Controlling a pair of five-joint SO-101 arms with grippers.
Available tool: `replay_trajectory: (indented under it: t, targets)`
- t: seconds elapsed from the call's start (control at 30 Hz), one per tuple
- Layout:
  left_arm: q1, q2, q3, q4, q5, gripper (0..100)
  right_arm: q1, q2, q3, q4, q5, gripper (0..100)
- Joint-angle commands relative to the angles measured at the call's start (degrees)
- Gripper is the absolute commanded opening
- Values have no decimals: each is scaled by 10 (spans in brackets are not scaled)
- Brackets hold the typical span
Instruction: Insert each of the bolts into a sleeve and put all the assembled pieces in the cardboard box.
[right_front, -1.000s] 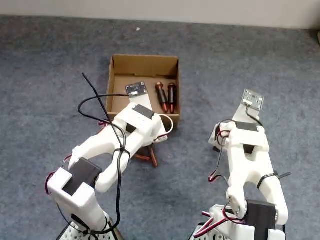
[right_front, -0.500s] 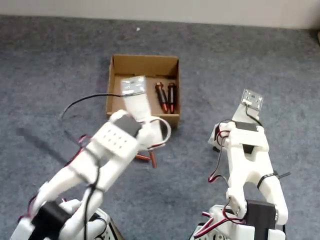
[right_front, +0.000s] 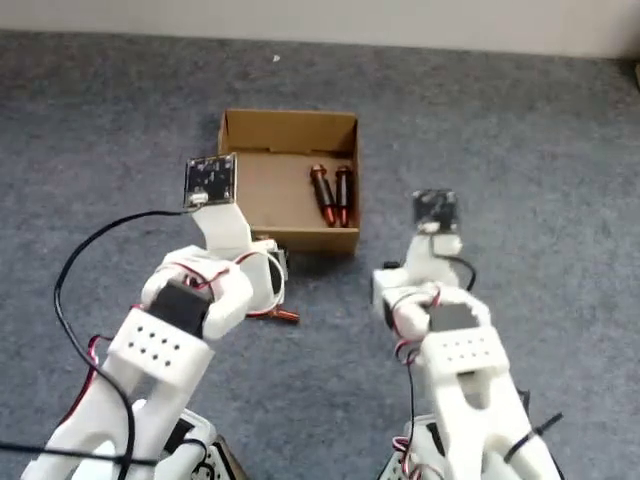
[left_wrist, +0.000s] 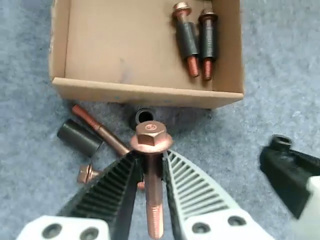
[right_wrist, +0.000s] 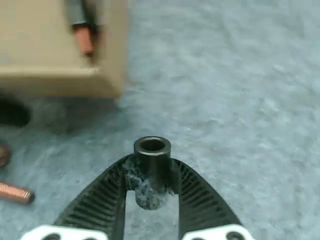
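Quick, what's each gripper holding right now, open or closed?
Left gripper: closed on a copper bolt.
Right gripper: closed on a black sleeve.

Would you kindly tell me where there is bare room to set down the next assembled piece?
The cardboard box floor is bare from its left wall to the two assembled pieces by its right wall. The carpet right of the box is also bare. Crowded: the strip before the box's near wall, with loose bolts and sleeves.
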Motion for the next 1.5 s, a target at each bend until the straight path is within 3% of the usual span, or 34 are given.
replay_trajectory:
  t: [0.0, 0.23, 0.53, 0.7, 1.0, 1.2, 1.47]
  targets:
    - [-7, -91, 39, -30, -20, 5, -36, -55, 19, -37, 15, 5]
    - [-7, -281, 156, -98, -21, 5, -97, -117, 62, -44, 16, 5]
    - [-53, -483, 225, -100, -18, 5, -177, -292, 146, -51, 16, 5]
    - [-53, -589, 262, -102, -17, 5, -218, -405, 232, -107, 17, 5]
    - [-44, -572, 258, -134, 8, 5, -291, -601, 333, -111, 115, 5]
    - [-1, -572, 249, -135, 7, 5, -295, -584, 340, -123, 127, 5]
    - [-2, -572, 207, -134, 8, 5, -295, -580, 340, -120, 127, 5]
